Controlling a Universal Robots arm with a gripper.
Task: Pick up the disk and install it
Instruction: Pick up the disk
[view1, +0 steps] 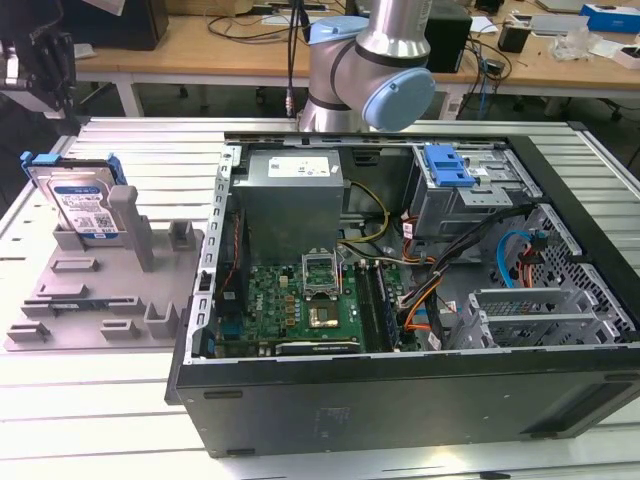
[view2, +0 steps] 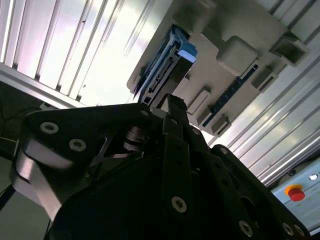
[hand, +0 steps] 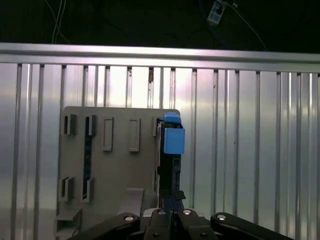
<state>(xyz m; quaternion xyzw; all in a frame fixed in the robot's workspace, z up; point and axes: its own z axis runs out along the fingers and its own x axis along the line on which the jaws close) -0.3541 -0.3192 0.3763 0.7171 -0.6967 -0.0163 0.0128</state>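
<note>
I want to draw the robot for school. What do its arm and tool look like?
The arm is a thick, shiny silver tube with round light-blue caps on its joints. The tool is black, built from flat bars joined with small silver screws.

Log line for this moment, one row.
stage: disk not yet picked | gripper: above disk, apart from it | disk: upright in grey holder, outside computer case | installed: no

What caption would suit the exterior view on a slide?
The disk stands on edge in a grey holder beside the open computer case.
</note>
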